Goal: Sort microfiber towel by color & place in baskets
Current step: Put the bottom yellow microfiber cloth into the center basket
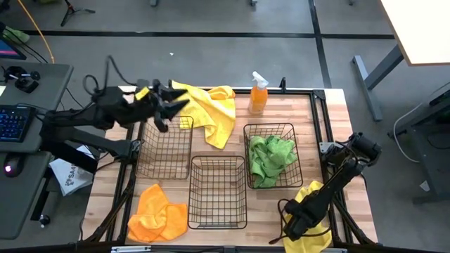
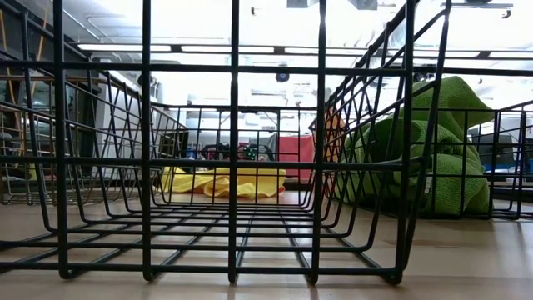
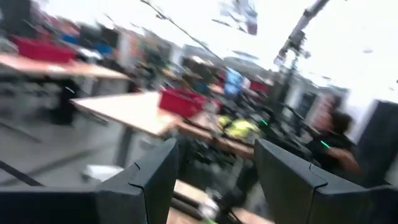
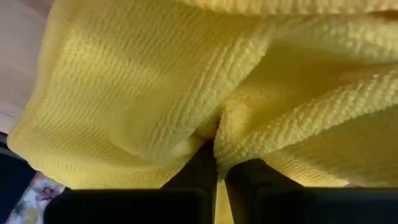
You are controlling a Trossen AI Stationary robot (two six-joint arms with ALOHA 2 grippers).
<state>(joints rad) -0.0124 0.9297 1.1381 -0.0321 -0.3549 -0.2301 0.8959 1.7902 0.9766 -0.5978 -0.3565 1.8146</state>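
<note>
Three black wire baskets stand on the table: far left (image 1: 166, 149), near middle (image 1: 218, 192), and right (image 1: 273, 156), which holds lime green towels (image 1: 271, 160). A yellow towel (image 1: 211, 111) lies spread at the far edge, one corner over the left basket's rim. Orange towels (image 1: 158, 214) sit heaped at the near left. My left gripper (image 1: 176, 100) hovers open above the left basket's far rim, beside that yellow towel, and holds nothing. My right gripper (image 1: 295, 214) is down on a second yellow towel (image 1: 313, 190) at the near right corner. My right gripper (image 4: 221, 155) pinches a raised fold (image 4: 217, 127) of the yellow towel between its two fingers, coming from above. The cloth bunches and creases toward the fingertips. The rest of the towel lies on the table around the gripper.
An orange spray bottle (image 1: 258, 95) stands at the far edge, between the yellow towel and the right basket. Black frame rails (image 1: 320, 119) run along the table's sides. In the left wrist view, a person (image 3: 333, 137) shows in the room beyond. Bare wood lies between the baskets.
</note>
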